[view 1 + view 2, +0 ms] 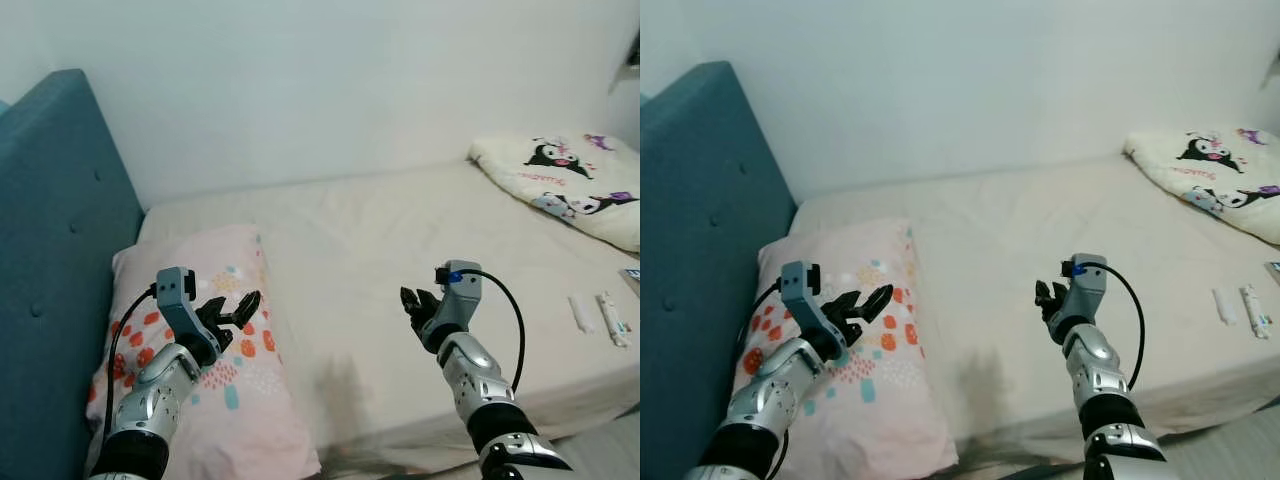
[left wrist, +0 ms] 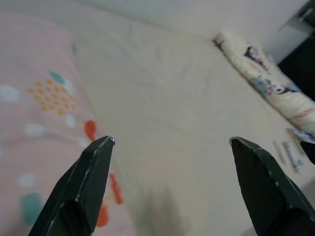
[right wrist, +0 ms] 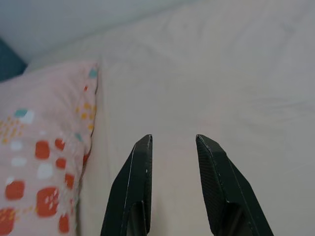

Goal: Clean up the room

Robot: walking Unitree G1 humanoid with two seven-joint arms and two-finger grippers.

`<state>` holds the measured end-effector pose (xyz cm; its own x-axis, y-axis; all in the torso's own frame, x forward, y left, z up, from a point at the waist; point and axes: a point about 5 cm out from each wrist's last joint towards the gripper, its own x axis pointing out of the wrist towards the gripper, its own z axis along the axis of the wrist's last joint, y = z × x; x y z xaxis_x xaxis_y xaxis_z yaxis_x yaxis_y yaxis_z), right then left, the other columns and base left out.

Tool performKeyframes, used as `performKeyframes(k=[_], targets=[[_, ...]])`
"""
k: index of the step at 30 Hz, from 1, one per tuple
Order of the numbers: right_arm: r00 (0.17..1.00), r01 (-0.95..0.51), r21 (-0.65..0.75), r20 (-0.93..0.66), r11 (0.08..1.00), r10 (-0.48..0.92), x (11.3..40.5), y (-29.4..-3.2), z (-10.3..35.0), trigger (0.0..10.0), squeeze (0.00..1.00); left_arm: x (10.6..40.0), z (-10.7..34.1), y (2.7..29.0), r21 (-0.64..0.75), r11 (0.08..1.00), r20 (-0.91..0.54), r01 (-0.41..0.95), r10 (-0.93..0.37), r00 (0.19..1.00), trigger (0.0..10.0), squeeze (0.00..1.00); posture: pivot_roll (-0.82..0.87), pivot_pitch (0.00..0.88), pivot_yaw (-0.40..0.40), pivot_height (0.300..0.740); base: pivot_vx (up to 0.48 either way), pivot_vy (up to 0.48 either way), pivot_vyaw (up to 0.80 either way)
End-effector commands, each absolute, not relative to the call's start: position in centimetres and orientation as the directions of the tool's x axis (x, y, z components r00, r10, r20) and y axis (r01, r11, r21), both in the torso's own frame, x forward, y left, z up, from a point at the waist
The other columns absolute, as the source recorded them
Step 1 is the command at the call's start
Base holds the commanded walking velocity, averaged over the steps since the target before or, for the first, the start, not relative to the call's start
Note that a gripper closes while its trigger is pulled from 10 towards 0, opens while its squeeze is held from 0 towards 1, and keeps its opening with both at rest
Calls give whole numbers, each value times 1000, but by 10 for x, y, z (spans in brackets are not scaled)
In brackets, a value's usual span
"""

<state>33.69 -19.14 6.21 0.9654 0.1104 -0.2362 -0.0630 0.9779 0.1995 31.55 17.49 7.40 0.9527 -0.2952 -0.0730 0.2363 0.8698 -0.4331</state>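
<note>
While both arms were raised over the bed [image 1: 380, 240], neither end effector had hold of anything.

Left end effector [image 1: 238, 308]: fingers spread wide, hovering above the pillow [image 1: 235, 400], not touching it. Its wrist view showed the two black fingers [image 2: 81, 189] far apart, with the pillow's spotted pink fabric and bare sheet between them.

Right end effector [image 1: 415, 305]: fingers only slightly parted, narrow gap, held above bare sheet near the middle of the bed. Its wrist view showed the fingers [image 3: 133, 189] close together and pointed at bare sheet, with nothing between them.

Pillow lay at the head of the bed, against the teal headboard [image 1: 50, 260], pink with red, teal and white spots.

Folded blanket [image 1: 570, 185] with cartoon prints sat at the far right of the bed, well apart from both arms.

Two small white items [image 1: 598, 318] lay side by side on the sheet near the bed's right edge; too small to identify. Another item [image 1: 632, 274] was cut off at the frame edge beside them.
</note>
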Motion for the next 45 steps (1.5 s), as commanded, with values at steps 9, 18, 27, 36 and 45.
performKeyframes(k=[9, 18, 27, 36, 45], targets=[[874, -27, 168, -474, 985, 104, 292, -194, 0, 10000, 0, 283, 23, 196, -341, 932, -249, 121, -213, 945, 10000, 0, -121, 0, -22, 740, 0, 0, 0], [764, 0, 118, -640, 993, 76, 251, -199, -38, 10000, 0, 245, -22, 216, -177, 984, -469, 13, -96, 878, 10000, 0, -106, 0, -25, 740, 0, 0, 0], [568, 90, 40, -823, 995, -18, 178, -216, -81, 10000, 0, 133, -94, 226, -65, 983, -826, -174, 45, 562, 10000, 0, -95, 0, -29, 740, 0, -427, 0], [580, 118, 19, -813, 993, -53, 180, -222, -79, 10000, 0, 114, -101, 227, -26, 985, -872, -171, 62, 486, 10000, 0, -100, 0, -25, 740, 0, -480, 0], [646, 137, 36, -760, 990, -62, 203, -222, -67, 10000, 0, 123, -98, 231, -12, 988, -867, -152, 66, 493, 10000, 0, -108, 0, -12, 740, 0, -160, 0]])
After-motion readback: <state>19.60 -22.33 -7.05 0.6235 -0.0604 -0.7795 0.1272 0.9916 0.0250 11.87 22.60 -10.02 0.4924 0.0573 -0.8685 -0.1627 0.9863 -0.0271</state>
